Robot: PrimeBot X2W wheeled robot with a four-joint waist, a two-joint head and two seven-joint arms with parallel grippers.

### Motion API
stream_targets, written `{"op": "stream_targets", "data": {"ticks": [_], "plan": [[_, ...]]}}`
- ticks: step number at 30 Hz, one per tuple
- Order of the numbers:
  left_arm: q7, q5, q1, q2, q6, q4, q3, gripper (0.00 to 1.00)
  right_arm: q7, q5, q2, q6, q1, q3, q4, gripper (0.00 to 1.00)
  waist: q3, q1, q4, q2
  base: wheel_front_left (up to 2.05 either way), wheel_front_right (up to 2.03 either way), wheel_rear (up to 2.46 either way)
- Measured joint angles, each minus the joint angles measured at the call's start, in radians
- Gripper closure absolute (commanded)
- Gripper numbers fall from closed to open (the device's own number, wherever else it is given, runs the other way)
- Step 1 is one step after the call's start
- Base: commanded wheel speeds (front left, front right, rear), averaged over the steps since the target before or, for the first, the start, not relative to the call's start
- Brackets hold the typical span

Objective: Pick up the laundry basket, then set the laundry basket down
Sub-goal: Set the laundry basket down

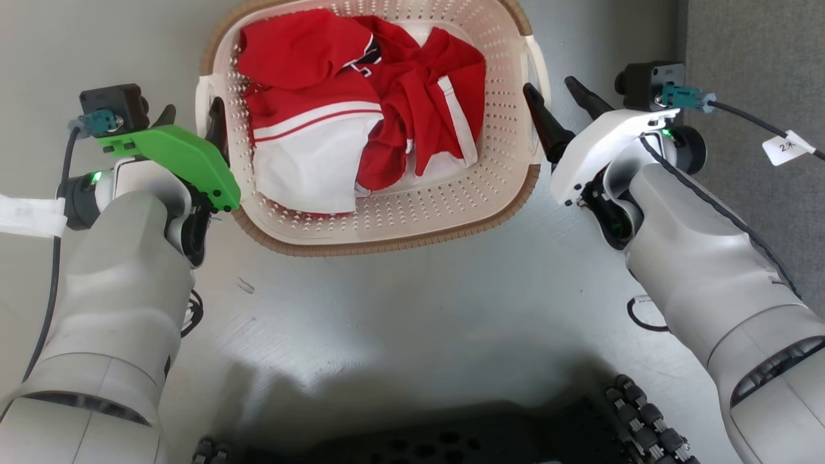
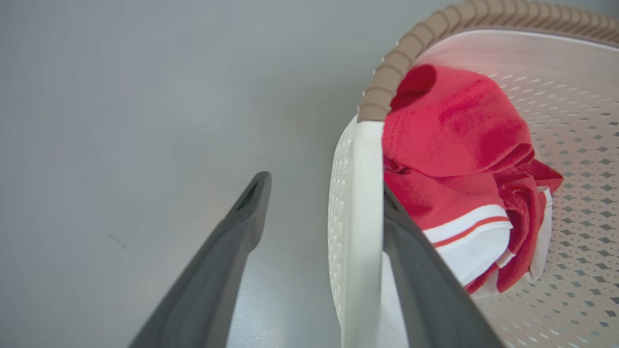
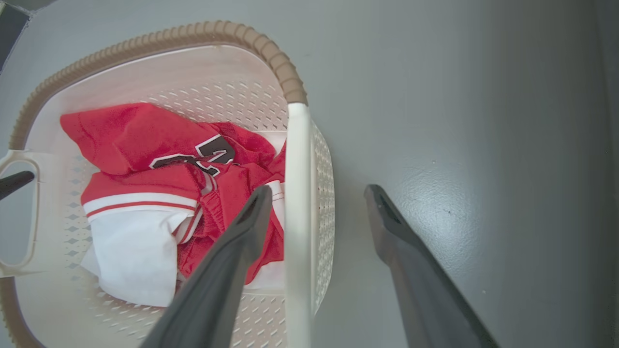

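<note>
The laundry basket (image 1: 412,240) sits on the grey floor at the top middle of the head view, cream and perforated with a brown rim, holding red and white clothes (image 1: 361,109). My left gripper (image 1: 192,109) is open, its fingers straddling the basket's left white handle (image 1: 202,96). In the left wrist view that handle (image 2: 360,193) stands between the fingers of the left gripper (image 2: 323,188), against the inner one. My right gripper (image 1: 549,85) is open around the right handle (image 1: 539,64). The right wrist view shows this handle (image 3: 297,193) inside the right gripper (image 3: 316,191), close to the inner finger.
The robot's dark base (image 1: 419,444) with its rollers lies at the bottom edge. A darker grey strip (image 1: 754,38) runs along the right side. A cable with a white tag (image 1: 783,147) hangs off the right wrist. Bare floor (image 1: 412,309) spreads in front of the basket.
</note>
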Motion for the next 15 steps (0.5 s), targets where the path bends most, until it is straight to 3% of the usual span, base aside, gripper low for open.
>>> {"op": "stream_targets", "data": {"ticks": [15], "plan": [[-0.036,0.04,0.058,0.009,-0.007,-0.002,-0.042,0.0,0.0,0.005,-0.042,0.0,0.082,-0.063,-0.097,0.0,-0.126,0.0,-0.004,0.0,0.0,0.0,0.0]]}}
